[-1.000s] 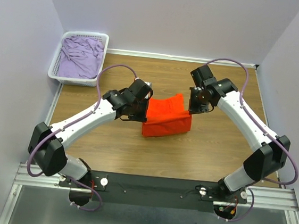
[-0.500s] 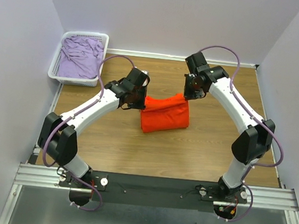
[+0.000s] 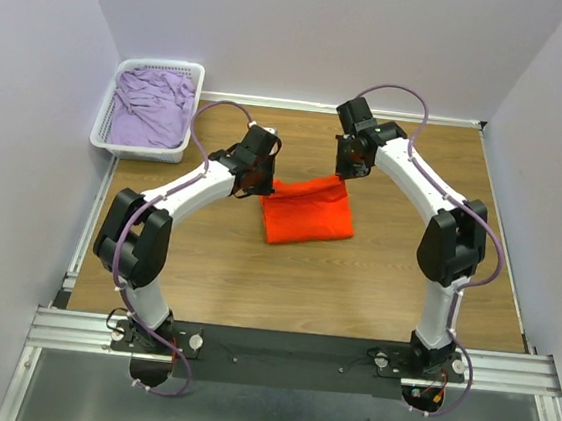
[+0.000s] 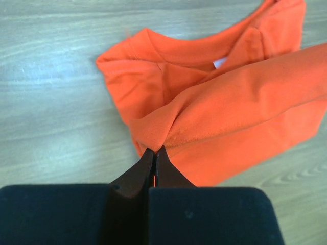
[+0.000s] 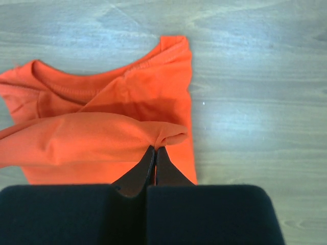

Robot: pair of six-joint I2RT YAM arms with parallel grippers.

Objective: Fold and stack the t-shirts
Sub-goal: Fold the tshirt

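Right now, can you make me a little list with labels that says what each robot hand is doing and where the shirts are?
left gripper: shut, pinching a fold of the orange t-shirt
right gripper: shut, pinching the other end of that fold
orange t-shirt: on the wooden table, partly folded, collar showing
lilac t-shirt: crumpled in the white basket, far left corner
stack: not started

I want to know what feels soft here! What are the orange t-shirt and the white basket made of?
The orange t-shirt looks like soft matte knit cloth: it creases and shows a fine texture. The white basket looks like hard plastic, judging by its stiff lattice walls.
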